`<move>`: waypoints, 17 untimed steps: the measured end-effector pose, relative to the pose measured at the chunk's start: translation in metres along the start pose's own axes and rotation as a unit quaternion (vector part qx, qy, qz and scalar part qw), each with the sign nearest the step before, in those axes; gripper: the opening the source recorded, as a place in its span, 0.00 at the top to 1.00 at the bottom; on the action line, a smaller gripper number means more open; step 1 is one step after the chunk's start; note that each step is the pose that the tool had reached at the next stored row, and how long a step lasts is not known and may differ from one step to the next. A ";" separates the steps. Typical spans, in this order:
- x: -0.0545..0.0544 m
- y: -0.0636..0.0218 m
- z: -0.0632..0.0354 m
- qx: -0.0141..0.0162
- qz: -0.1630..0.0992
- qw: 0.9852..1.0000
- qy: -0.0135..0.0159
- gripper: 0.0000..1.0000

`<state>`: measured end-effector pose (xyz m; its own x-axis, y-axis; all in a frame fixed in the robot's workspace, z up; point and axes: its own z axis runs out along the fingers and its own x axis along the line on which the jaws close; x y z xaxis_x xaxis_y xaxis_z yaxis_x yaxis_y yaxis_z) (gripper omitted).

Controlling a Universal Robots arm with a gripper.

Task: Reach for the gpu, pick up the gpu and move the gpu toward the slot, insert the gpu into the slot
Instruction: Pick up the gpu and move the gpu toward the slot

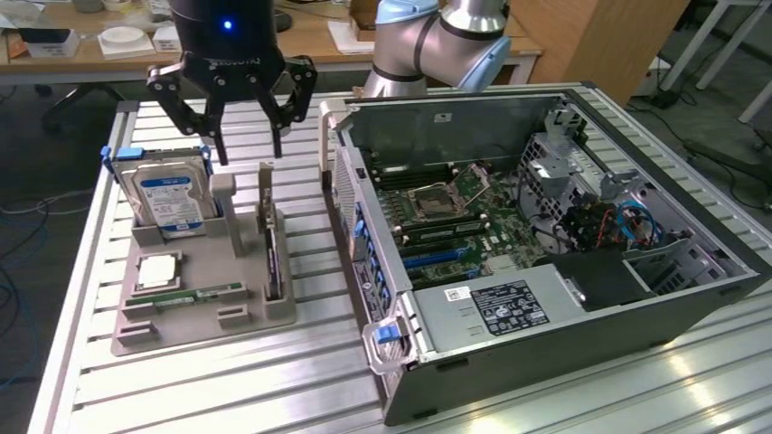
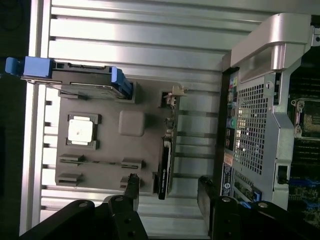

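Note:
The gpu (image 1: 271, 244) stands on its edge in a slot of the grey holder (image 1: 193, 327), its metal bracket at the far end. My gripper (image 1: 245, 145) hangs open above the middle of the card, clear of it. Looking down in the wrist view, the gpu (image 2: 165, 160) is a thin dark strip, and my gripper (image 2: 168, 187) has a finger on either side of its line, with nothing held. The slot (image 1: 437, 260) lies on the green motherboard (image 1: 476, 217) inside the open computer case.
The grey holder (image 2: 110, 150) also carries a silver hard drive (image 1: 169, 201) in a blue frame, a square processor (image 1: 158, 271) and a memory stick (image 1: 199, 294). The case's rear wall (image 2: 252, 125) rises close beside the holder. Everything rests on a slatted metal table (image 1: 241, 389).

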<state>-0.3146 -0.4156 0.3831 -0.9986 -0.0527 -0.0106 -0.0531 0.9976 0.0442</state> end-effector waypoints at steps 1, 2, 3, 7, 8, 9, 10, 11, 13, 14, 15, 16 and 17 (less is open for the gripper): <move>-0.001 -0.0002 0.0012 0.000 0.000 1.000 0.000 0.41; -0.001 -0.0003 0.0025 0.000 0.000 1.000 0.000 0.41; -0.001 -0.0004 0.0036 0.000 0.000 1.000 0.000 0.41; -0.002 -0.0005 0.0046 -0.001 0.000 1.000 0.000 0.41; -0.002 -0.0005 0.0046 -0.001 0.000 1.000 0.000 0.41; -0.002 -0.0005 0.0045 -0.001 0.000 1.000 0.000 0.41; -0.002 -0.0005 0.0045 -0.001 0.000 1.000 0.000 0.41; -0.002 -0.0005 0.0045 -0.001 0.000 1.000 0.000 0.41; -0.002 -0.0008 0.0046 -0.002 0.000 1.000 0.000 0.41; -0.002 -0.0007 0.0047 -0.002 0.000 1.000 0.000 0.41; -0.002 -0.0008 0.0048 -0.003 0.000 1.000 0.001 0.41; -0.002 -0.0008 0.0049 -0.003 0.000 1.000 0.001 0.41; -0.002 -0.0009 0.0052 -0.003 0.000 1.000 0.002 0.41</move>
<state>-0.3124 -0.4162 0.3779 -0.9986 -0.0527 -0.0074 -0.0530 0.9973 0.0510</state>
